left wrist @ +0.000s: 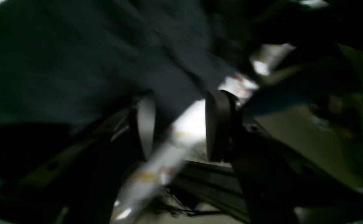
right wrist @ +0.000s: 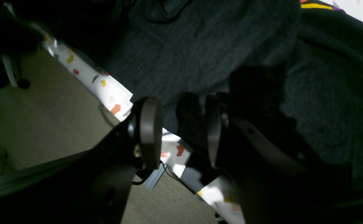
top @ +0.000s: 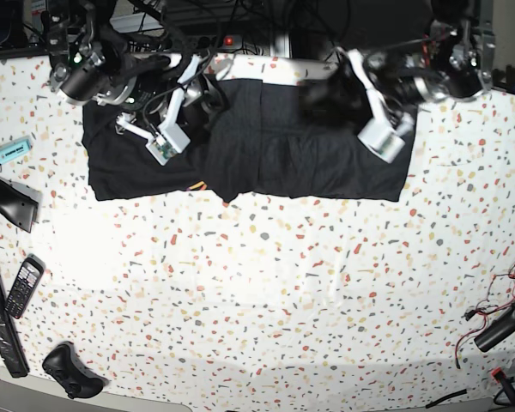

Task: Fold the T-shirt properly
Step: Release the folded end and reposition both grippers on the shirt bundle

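The black T-shirt (top: 275, 154) lies spread across the far part of the speckled table, with a sliver of coloured print at its near hem (top: 202, 184). My left gripper (top: 322, 99) is over the shirt's far edge on the right; in the blurred left wrist view the gripper (left wrist: 183, 124) has its fingers apart, with dark cloth (left wrist: 75, 62) reaching up to them. My right gripper (top: 213, 96) is over the shirt's far edge on the left. In the right wrist view the gripper (right wrist: 181, 130) is open, with the shirt (right wrist: 200, 46) lying on the table below the empty jaws.
The white speckled table (top: 266, 300) stretches toward the near side. On the left are a light-blue marker (top: 11, 151), a black bar (top: 4, 202), a handset (top: 22, 287) and a black controller (top: 69, 371). Cables lie at the right edge (top: 498, 326). Floor shows beyond the table's far edge (right wrist: 44, 118).
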Tool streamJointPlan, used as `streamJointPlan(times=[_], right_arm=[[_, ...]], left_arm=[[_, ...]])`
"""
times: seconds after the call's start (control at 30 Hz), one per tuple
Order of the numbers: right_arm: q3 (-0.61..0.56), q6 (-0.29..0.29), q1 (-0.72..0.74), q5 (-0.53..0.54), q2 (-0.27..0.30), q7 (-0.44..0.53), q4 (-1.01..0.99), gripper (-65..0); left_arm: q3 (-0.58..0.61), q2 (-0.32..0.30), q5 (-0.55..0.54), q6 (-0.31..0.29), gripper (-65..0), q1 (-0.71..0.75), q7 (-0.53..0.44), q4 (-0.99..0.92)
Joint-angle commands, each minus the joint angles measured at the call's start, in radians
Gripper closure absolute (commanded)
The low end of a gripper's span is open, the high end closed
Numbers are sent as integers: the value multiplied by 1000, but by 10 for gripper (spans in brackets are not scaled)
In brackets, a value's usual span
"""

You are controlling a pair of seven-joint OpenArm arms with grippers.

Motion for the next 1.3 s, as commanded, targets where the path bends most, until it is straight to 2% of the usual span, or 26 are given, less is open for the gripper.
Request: streamJointPlan(times=[0.0,0.1,0.2,0.53,0.67,0.73,0.8,0.9,1.0,1.13,1.27], right_arm=[[4,9,6,18,6,11,21,-227],[4,9,6,18,6,12,21,-227],[4,9,6,18,6,13,21,-227],[3,9,5,18,6,8,21,-227],[4,9,5,18,6,0,21,-227],[3,8,5,18,6,1,21,-227],[4,8,5,18,6,1,21,-227],[4,8,6,18,6,1,21,-227],[4,8,6,18,6,2,21,-227],[4,8,6,18,6,2,21,-227],[4,8,6,18,6,2,21,-227]], left_arm=[[-27,-4,22,15,-254,-5,-44,16],[-90,-4,127,50,-254,-4,-80,16],[-106,-4,161,50,-254,-3,-70,16],[-24,-4,162,51,-254,-27,-61,-107],[-10,-4,156,73,-254,-64,-60,-171],[-10,-4,119,60,-254,-66,-51,-173],[-10,-4,38,-8,-253,-65,-19,-173],[-10,-3,-87,-8,-253,-65,62,-173],[-10,-3,-155,-8,-253,-56,130,-173],[19,-4,-220,-8,-253,-24,144,-173],[130,-4,-225,-8,-253,-19,141,-173]])
